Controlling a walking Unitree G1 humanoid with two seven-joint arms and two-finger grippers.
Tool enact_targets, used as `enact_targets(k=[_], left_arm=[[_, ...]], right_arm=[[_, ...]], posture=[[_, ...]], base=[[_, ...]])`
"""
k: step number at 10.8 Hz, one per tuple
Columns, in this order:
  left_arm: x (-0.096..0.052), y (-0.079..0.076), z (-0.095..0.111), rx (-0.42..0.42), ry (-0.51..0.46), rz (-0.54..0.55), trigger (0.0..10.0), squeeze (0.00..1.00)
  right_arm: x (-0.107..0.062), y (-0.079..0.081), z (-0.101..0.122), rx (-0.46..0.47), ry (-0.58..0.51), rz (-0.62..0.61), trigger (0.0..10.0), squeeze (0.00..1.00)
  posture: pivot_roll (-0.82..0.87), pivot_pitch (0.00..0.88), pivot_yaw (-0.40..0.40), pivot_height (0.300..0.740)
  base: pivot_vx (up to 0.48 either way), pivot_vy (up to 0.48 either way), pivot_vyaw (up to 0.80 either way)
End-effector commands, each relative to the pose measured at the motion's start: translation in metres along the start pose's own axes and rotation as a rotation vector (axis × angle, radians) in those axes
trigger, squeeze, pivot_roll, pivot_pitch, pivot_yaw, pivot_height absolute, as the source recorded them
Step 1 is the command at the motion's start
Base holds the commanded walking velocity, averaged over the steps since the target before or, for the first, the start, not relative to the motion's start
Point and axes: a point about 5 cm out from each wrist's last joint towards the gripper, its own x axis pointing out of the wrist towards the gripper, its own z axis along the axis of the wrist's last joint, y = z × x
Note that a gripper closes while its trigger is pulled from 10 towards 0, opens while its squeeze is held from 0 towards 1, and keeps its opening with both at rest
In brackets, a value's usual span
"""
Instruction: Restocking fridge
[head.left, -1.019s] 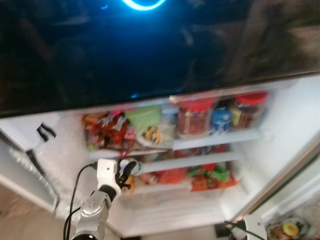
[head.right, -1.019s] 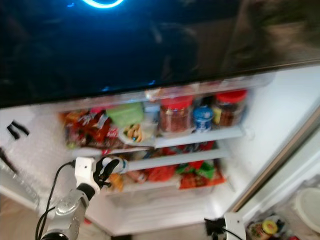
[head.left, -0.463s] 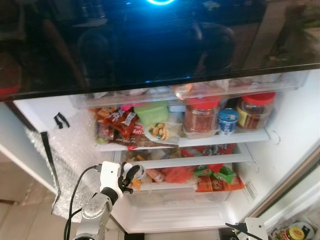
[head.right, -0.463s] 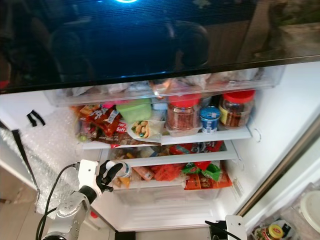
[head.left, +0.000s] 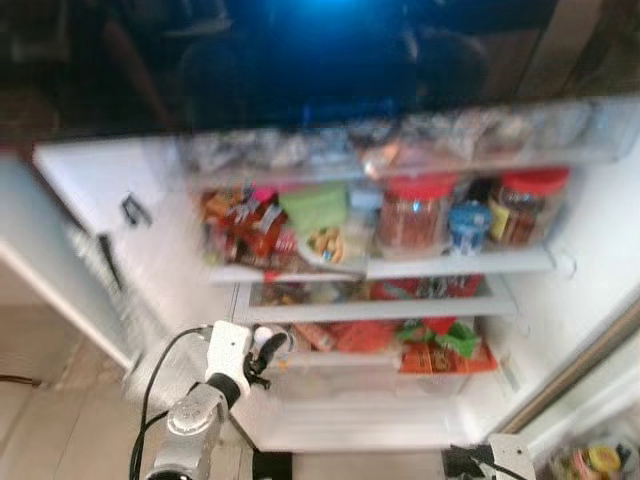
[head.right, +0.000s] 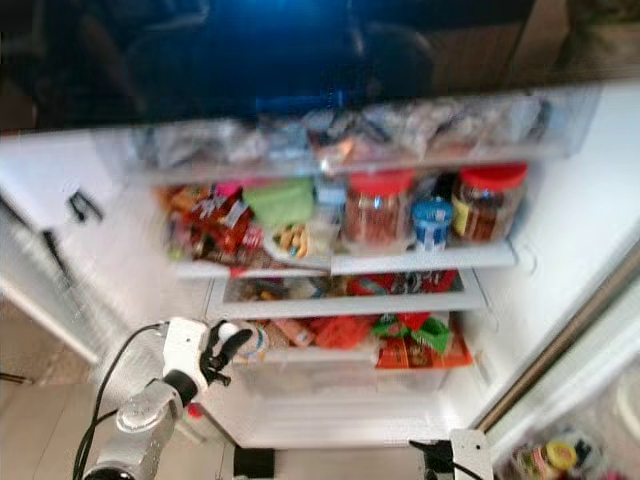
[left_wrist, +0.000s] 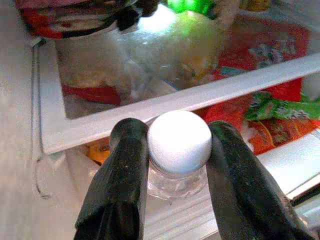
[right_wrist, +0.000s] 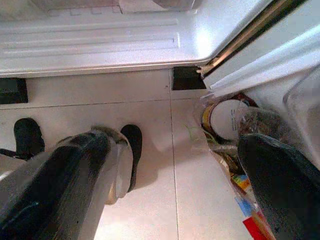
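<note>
Bottle (left_wrist: 178, 150) white-capped, gripped in left pincer (left_wrist: 177, 165) at fridge's (head.left: 600, 250) lower-left shelf (left_wrist: 200, 97), not yet placed; right pincer (right_wrist: 165, 185) open, idle.

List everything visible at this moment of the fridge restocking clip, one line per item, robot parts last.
Fridge: one, white inside, open ahead.
Red-lidded jars: two, top shelf, right side.
Blue-lidded tub: one, between the jars.
Green container: one, top shelf, middle.
Red snack packets: several, top shelf, left.
Red and green packets: several, lower shelf, right.
Bottle: one, clear with white cap, at the lower shelf's front edge.
Groceries: several, in the open door's shelf at right.
Left gripper: shut on the bottle.
Right gripper: open, low above the floor.
</note>
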Motion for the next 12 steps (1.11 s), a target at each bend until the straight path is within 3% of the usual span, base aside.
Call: enact_targets(k=[1,3,7,9,12], left_arm=[[0.003,0.001,0.012,0.067,-0.037,-0.037,10.0,0.00],[0.005,-0.001,0.016,0.098,-0.045,-0.051,10.0,0.00],[0.018,0.003,0.038,0.498,-0.045,-0.036,10.0,0.00],[0.025,0.018,0.047,0.834,0.000,0.062,10.0,0.00],[0.034,0.009,0.052,1.044,-0.036,-0.035,10.0,0.00]], right_arm=[[0.000,0.003,-0.004,0.010,0.015,0.014,10.0,0.00],[0.000,0.002,-0.003,0.012,0.014,0.015,10.0,0.00],[0.000,0.002,-0.002,0.020,0.003,0.017,10.0,0.00],[0.000,0.003,-0.002,0.025,0.002,0.021,10.0,0.00],[0.000,0.003,-0.002,0.027,0.001,0.023,10.0,0.00]], posture=[[-0.08,0.030,0.091,0.675],[-0.08,0.031,0.089,0.660],[-0.08,0.031,0.086,0.660],[-0.08,0.034,0.085,0.660],[-0.08,0.033,0.086,0.660]], base=[[0.000,0.000,0.00],[0.000,0.000,0.00],[0.000,0.000,0.00],[0.000,0.000,0.00],[0.000,0.000,0.00]])
